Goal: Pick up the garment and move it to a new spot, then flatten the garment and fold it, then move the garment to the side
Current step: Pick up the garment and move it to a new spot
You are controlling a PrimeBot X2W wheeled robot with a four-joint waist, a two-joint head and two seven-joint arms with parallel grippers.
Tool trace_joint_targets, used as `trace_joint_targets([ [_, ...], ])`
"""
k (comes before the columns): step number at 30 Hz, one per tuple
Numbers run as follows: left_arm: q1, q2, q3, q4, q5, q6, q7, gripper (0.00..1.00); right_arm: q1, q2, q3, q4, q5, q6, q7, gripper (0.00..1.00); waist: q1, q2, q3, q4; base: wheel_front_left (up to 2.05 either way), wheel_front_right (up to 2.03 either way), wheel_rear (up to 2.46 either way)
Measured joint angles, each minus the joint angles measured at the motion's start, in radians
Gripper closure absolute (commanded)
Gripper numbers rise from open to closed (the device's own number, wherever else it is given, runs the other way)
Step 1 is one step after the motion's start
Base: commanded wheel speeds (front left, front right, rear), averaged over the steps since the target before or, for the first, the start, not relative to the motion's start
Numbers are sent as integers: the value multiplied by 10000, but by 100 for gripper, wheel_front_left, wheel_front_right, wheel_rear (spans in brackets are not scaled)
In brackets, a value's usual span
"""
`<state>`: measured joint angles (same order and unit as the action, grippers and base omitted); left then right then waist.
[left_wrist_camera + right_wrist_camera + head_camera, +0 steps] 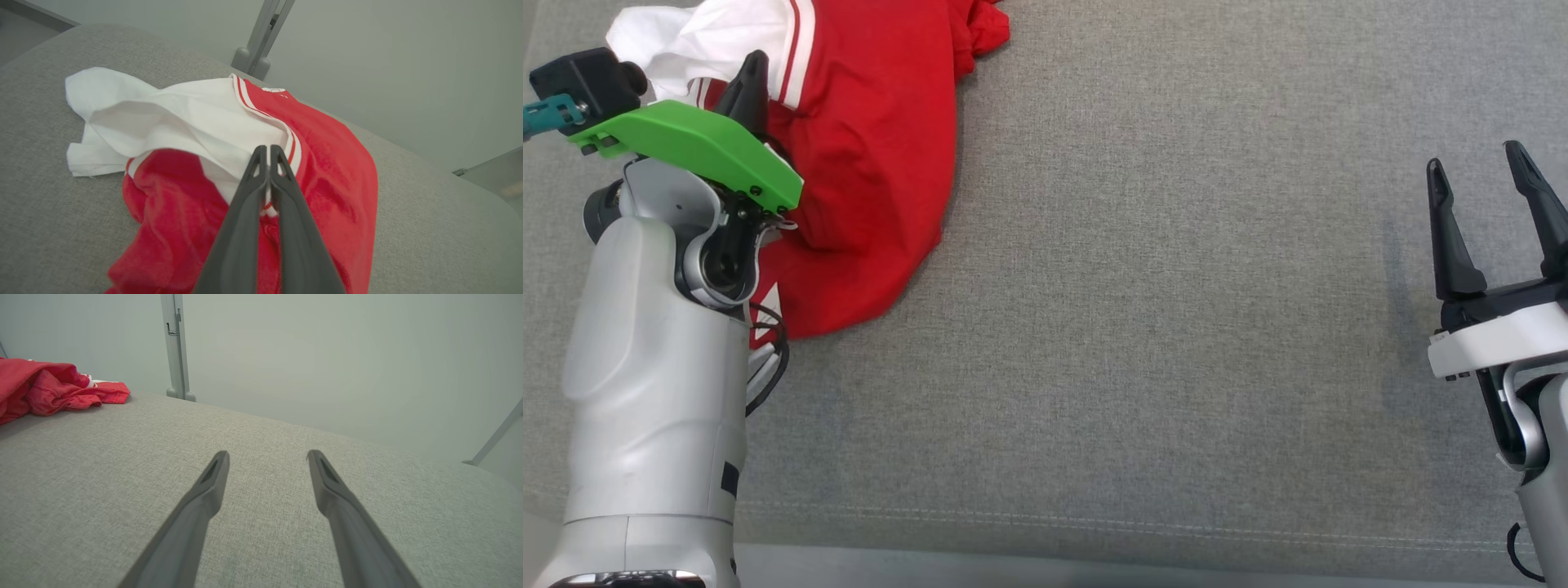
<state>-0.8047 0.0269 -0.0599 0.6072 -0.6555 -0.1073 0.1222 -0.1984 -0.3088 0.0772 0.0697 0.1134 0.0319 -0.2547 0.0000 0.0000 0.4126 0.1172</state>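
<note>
garment [874,163]: red with a white part and a red-and-white striped band, lying crumpled on the grey surface [1176,327]. It sits under and around the left fingers and well apart from the right fingers.
garment, left wrist view [335,163]: the white part spreads beyond and to the left of the fingertips. The red cloth lies on both sides of the fingers and runs off the bottom edge.
garment, right wrist view [41,388]: a bunched red edge lies far off to the left of the fingers, on the surface's far side.
left fingers [257,179]: pressed together, pinching a fold of the striped band. A strip of white and red cloth shows in the narrow slit between them.
left fingers, head view [750,82]: one dark tip rises over the garment where white meets red.
right fingers [1450,237]: spread wide with nothing between them, above bare surface.
right fingers, right wrist view [204,498]: both point out over the grey weave [261,428], clear of the cloth.
green plate [694,147]: on the left wrist just behind the fingers, with a black block [588,82] at its far end.
metal post [261,36]: upright beyond the garment, past the surface's far edge, against a pale wall [408,61].
</note>
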Motion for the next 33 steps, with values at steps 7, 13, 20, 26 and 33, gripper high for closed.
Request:
trace_joint_targets([
  [7, 20, -44, -372, 274, -130, -73, -13, 100, 40, 121, -90, 98, 2, -71, 0, 0, 0, 0, -312, 100, 0, 0, 0],
  [13, 490, -56, -353, 384, -291, -157, -309, 100, 262, 192, -171, 228, 4, -73, 0, 0, 0, 0, -623, 254, 0, 0, 0],
  [20, 1411, -58, -309, 408, -709, -161, -665, 100, 654, 196, -385, 360, 15, -88, 0, 0, 0, 0, -1056, 532, 0, 0, 0],
  [26, 2118, -19, -4, 226, -863, -169, -1160, 100, 1038, 282, -385, 489, 17, -84, 0, 0, 0, 0, -1553, 807, 0, 0, 0],
  [33, 3033, 1191, 644, -468, -721, -169, -1852, 100, 1658, 420, -504, 560, 75, -75, 0, 0, 0, 0, -2267, 1251, 0, 0, 0],
])
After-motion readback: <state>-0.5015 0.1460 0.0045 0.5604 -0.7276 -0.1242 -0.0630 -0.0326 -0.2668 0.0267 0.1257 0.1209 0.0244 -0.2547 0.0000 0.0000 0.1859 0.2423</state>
